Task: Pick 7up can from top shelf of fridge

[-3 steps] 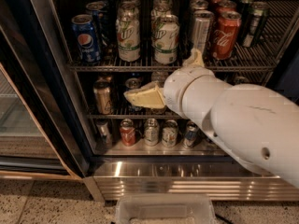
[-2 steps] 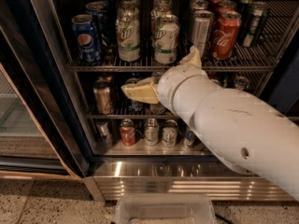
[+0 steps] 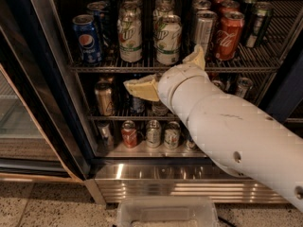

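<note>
A 7up can [image 3: 168, 40] is standing at the front of the top shelf [image 3: 265, 65] of the fridge [image 3: 189, 174], a twin can [image 3: 130, 39] at its 9 o'clock. At its 6 o'clock the gripper [image 3: 163, 67] is hovering, fingers [image 3: 142, 88] splaying wide, holding nothing.

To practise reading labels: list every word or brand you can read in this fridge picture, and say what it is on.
"7up": 7up can and its twin.
Blue can: Pepsi globe, wording blurred.
Red can: script blurred.
Lower cans: unreadable.
Gripper, open just below the top shelf: unmarked.
</note>
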Robot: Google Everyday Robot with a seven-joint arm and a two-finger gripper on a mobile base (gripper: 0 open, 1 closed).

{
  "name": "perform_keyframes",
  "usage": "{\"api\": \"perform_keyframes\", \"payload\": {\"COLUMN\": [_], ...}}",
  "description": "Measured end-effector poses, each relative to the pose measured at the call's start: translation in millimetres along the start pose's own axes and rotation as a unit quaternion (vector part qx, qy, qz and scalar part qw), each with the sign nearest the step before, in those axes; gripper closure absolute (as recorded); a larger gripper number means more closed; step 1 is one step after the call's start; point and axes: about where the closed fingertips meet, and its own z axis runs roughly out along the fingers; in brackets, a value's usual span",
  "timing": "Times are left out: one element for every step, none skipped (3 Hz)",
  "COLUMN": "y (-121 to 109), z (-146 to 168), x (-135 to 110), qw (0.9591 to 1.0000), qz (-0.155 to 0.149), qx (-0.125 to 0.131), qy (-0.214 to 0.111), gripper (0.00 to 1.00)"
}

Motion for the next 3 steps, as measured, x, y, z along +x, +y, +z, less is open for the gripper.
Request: {"api": "perform_keyframes", "payload": {"y": [-2.0,-9.0,-10.9], "z": [-0.3,-3.1,-5.7], "x": [-1.3,-3.0,-2.8], "qw": [1.0000,0.9999,0.9997], "qz": [0.004,0.014,0.019], "qx": [0.002,0.009,0.011], "qy": [-0.001,-0.002,-0.001], "gripper": [0.03,0.14,0.07]}}
